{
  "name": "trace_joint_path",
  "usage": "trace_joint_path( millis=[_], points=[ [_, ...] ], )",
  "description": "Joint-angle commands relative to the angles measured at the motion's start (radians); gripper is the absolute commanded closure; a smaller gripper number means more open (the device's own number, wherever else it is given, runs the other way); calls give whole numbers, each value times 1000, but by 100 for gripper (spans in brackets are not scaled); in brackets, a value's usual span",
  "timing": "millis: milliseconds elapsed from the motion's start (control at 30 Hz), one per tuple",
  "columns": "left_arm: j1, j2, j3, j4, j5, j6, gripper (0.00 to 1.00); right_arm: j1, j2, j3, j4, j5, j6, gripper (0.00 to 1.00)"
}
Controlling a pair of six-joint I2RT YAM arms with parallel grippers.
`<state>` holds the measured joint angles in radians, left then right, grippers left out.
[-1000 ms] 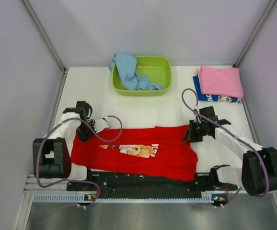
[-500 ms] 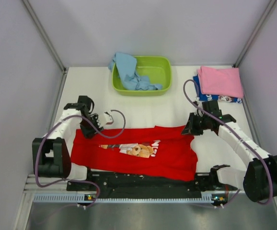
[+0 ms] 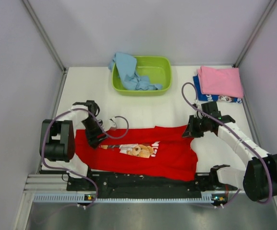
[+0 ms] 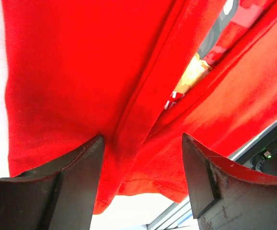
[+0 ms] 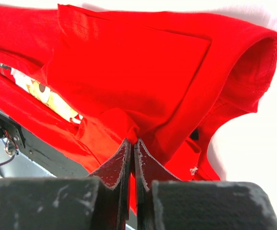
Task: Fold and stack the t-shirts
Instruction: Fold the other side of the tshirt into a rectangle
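On the white table (image 3: 157,108), the red t-shirt (image 3: 143,155) lies spread between our two arms, its bear print showing through a loose lengthwise fold. Well beyond both sits the green basin (image 3: 169,72), a light blue t-shirt (image 3: 128,72) spilling over its rim. Beyond the right gripper (image 5: 133,142), a folded pink t-shirt (image 3: 220,80) rests on a dark blue t-shirt (image 3: 215,98). That right gripper is pinched tight on a tuck of red cloth at the shirt's end, jaws all but meeting. The left gripper (image 4: 142,139) stands wide, its fingers straddling a ridge of doubled cloth directly beneath it, gripping nothing. We judge the shirt light, limp and apt to sag and slide on itself. It wants holding at both ends at once, near the hems and through all layers, so the fold carries over flat.
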<state>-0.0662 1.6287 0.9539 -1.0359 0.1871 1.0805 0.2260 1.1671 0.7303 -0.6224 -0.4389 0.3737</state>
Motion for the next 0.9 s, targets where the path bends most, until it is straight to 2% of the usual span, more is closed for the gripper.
trace_joint_path(
  millis=[0,133,467,633,700,800,867],
  points=[
    [3,-15,6,-108,60,44,33,-8,-20,-11,3,19,-22,100],
    [2,-88,-6,-133,100,64,34,-8,-3,-8,3,8,-29,100],
    [2,-53,-23,-191,66,78,36,-7,-15,-11,4,12,-30,100],
    [2,-78,-52,-14,2,13,39,-8,-21,-11,3,6,-33,100],
    [2,-92,-63,57,-20,-13,44,-8,-20,-11,3,5,-33,100],
    [2,-108,-73,53,-6,19,54,-8,-20,-11,3,5,-33,100],
    [0,-109,-73,14,3,36,67,-8,-20,-12,3,8,-33,100]
  ],
)
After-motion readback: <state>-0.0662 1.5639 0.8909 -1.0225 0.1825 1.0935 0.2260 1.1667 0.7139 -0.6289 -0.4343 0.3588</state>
